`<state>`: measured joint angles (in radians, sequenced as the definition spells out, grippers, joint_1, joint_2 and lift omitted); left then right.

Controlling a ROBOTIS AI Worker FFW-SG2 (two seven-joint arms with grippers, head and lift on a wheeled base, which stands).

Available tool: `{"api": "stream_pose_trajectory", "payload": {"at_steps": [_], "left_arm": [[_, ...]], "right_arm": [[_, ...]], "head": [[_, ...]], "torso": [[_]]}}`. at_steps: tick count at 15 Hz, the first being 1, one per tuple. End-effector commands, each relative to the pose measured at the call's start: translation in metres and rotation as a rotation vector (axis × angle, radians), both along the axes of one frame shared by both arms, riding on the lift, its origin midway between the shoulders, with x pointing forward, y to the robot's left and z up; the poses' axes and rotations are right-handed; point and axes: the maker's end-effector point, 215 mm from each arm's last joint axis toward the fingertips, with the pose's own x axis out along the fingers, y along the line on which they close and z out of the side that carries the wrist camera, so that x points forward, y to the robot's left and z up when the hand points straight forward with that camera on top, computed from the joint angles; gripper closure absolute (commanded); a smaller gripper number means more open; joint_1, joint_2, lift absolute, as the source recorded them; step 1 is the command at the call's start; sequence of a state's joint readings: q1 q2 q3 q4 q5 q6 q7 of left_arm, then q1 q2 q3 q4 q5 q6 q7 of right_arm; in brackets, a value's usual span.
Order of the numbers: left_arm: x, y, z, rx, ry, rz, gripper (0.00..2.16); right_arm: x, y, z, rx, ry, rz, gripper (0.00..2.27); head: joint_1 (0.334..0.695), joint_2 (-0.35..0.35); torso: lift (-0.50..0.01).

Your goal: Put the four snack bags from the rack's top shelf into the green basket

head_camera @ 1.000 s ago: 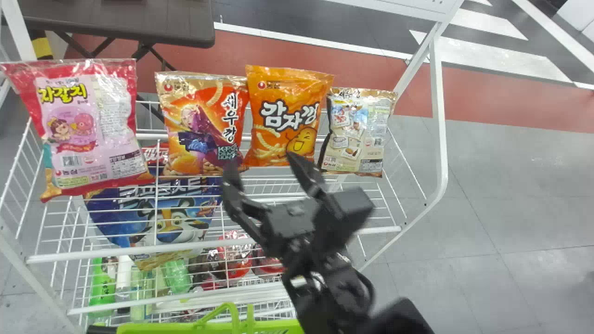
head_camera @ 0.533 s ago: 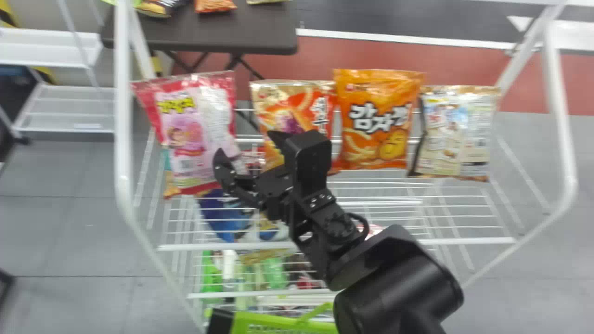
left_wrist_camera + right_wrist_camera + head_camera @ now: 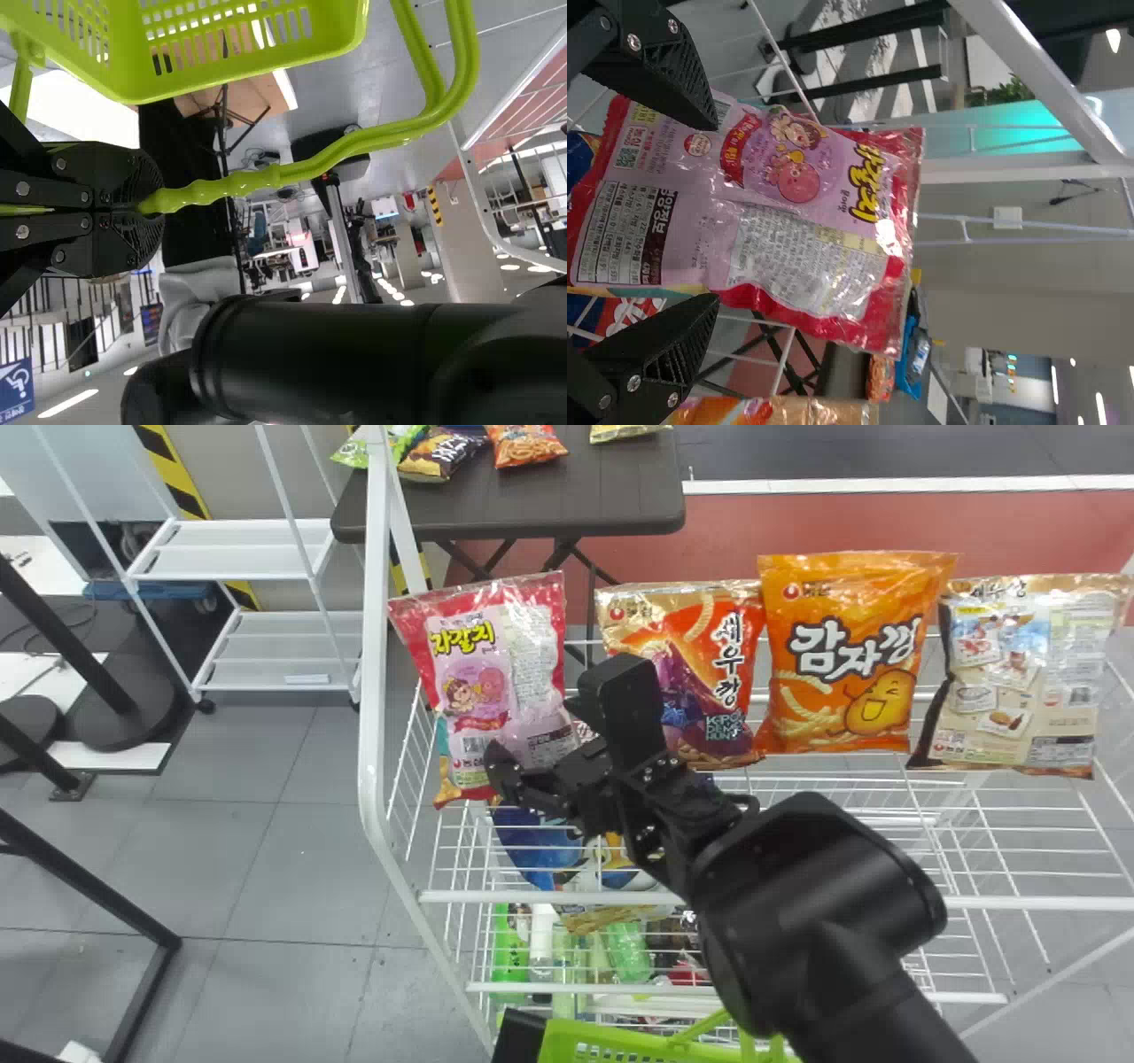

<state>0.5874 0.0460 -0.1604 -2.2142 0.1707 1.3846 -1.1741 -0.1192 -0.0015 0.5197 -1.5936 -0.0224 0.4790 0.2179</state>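
Before the pink snack bag (image 3: pixel 483 682), at the left end of the rack's top shelf (image 3: pixel 532 896), hangs the right gripper (image 3: pixel 536 731), its jaws spread well apart. The right wrist view shows the black fingers (image 3: pixel 664 80) to either side of the bag's lower part, with the pink wrapper between and beyond them; nothing is clamped, and whether a fingertip grazes the wrapper I cannot tell. To the right of that bag stand the red-and-gold bag (image 3: pixel 726 629), the orange bag (image 3: pixel 850 664) and the cream bag (image 3: pixel 1045 673), all four on the top shelf. Beside the green basket (image 3: pixel 576 1036) is the left gripper (image 3: pixel 518 1036), its jaws closed around the basket's green handle (image 3: pixel 310 164).
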Motion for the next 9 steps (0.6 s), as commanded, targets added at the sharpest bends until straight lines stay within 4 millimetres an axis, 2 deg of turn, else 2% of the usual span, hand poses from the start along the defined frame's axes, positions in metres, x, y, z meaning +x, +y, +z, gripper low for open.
{"api": "stream_pose_trajectory", "payload": {"at_steps": [1,3,4,6,9], "left_arm": [[0.001,0.001,0.0,-0.002,0.001,0.004,2.15],[0.002,0.002,0.0,-0.002,0.001,0.007,2.15],[0.002,0.002,0.0,-0.005,0.002,0.006,2.15],[0.001,0.002,0.0,-0.005,0.003,0.006,2.15],[-0.001,0.003,0.001,-0.002,0.003,0.008,2.15]], "right_arm": [[0.003,-0.005,-0.016,-0.029,0.075,0.029,0.61],[-0.007,-0.009,-0.033,-0.047,0.15,0.048,1.57],[-0.008,-0.011,-0.033,-0.035,0.166,0.055,1.94],[-0.011,-0.012,-0.028,-0.018,0.165,0.062,2.11],[-0.029,-0.007,-0.011,0.022,0.137,0.069,2.11]], "head": [[0.695,0.098],[0.695,0.099],[0.695,0.097],[0.695,0.087],[0.695,0.084]], "torso": [[0.0],[0.0],[0.0],[0.0],[0.0]]}}
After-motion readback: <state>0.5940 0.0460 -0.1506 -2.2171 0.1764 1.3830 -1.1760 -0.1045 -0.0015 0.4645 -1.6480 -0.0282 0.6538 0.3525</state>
